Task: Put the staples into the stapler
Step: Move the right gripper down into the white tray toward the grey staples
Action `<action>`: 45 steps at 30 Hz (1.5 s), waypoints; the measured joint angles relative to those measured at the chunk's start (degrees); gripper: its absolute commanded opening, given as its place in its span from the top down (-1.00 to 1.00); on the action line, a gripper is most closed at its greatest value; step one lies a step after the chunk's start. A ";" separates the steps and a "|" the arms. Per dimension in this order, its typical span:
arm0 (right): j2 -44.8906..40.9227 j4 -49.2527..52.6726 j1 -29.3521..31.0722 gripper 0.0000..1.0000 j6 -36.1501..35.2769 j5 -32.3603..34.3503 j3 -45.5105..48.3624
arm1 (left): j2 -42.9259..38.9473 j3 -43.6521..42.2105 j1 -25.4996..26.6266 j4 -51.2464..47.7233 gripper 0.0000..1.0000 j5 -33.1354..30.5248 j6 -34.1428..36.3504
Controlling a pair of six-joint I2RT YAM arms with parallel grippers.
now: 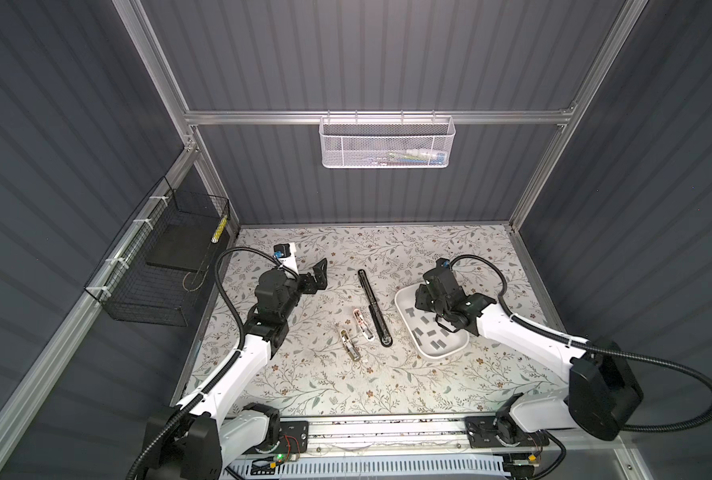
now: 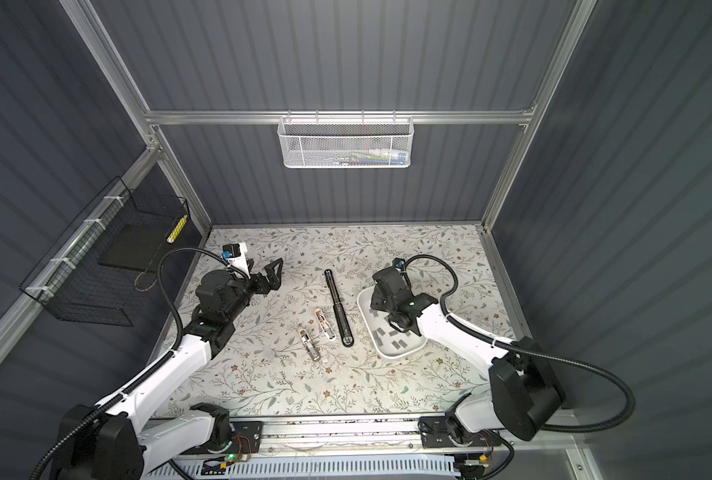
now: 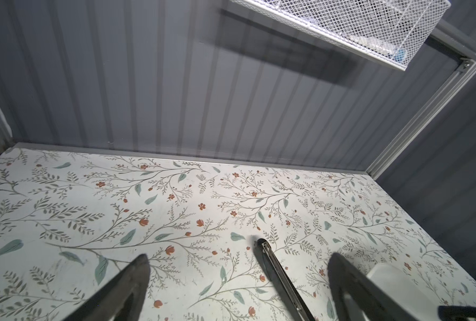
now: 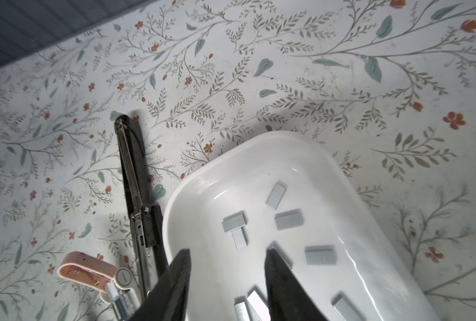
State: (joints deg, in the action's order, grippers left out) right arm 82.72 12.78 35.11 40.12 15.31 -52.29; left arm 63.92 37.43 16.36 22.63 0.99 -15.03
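Right gripper point(image 4: 228, 251) low over white tray point(image 4: 259, 141): jaws partly narrowed, clear gap, nothing clamped. Staples point(image 4: 289, 219) scattered inside tray, two between tips. Left gripper point(image 3: 239, 256) spread wide, empty, above mat point(image 3: 148, 194). Strip detail from right wrist only; black stapler point(image 1: 374, 307) whole in both top views, opened flat, just beside tray rim. Open mat beyond stapler

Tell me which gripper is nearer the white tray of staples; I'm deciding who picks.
Right. The right gripper hangs directly over the white tray, above the staples. The left gripper hovers beyond the black stapler, well clear of the tray.
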 measured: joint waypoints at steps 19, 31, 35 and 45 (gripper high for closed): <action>13.73 -0.13 -3.65 0.31 1.66 3.13 -4.35 | -3.23 -0.33 0.00 -0.07 -0.99 0.02 -0.02; 19.74 -0.59 -4.33 0.30 1.73 3.15 -5.97 | -5.90 -1.55 0.00 -0.74 -0.99 -1.42 -0.04; 20.87 -0.81 -4.35 0.30 1.90 3.17 -6.05 | -5.62 -1.55 0.00 -0.74 -0.99 -1.42 -0.04; 22.03 -1.14 -4.39 0.34 1.88 3.54 -6.69 | -5.49 -1.55 0.00 -0.79 -0.99 -1.44 -0.07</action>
State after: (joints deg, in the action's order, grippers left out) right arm 104.75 11.64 30.72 42.00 18.85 -58.98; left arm 58.43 35.88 16.36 21.85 -0.45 -15.09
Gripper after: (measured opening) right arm 0.333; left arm 0.997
